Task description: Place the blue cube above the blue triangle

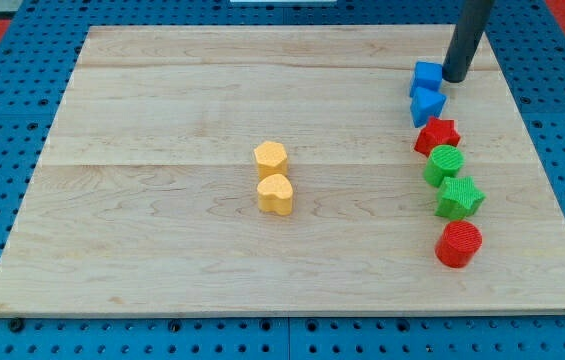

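Note:
The blue cube point(427, 77) sits near the view's top right on the wooden board point(162, 200). The blue triangle point(427, 104) lies directly below it, touching it. My tip point(455, 78) is at the cube's right side, touching or almost touching it. The dark rod rises from there out of the view's top.
Below the triangle runs a column: a red star point(438, 134), a green round block point(445, 164), a green star point(459, 197) and a red cylinder point(458, 244). A yellow hexagon block and a yellow heart block point(271, 158) point(276, 194) sit at the board's middle. The board's right edge is close by.

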`<state>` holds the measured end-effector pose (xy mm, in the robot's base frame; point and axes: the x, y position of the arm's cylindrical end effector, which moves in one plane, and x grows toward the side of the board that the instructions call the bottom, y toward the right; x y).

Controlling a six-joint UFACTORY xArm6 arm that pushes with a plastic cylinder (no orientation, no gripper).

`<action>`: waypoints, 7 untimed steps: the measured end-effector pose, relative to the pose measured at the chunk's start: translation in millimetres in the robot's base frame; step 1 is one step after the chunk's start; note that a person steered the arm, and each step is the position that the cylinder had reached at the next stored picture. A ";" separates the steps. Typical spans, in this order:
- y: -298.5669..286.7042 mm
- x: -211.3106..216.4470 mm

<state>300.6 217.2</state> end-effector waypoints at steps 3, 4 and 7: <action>-7.9 -23.2; -29.3 -23.2; -37.1 -12.1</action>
<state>288.5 180.0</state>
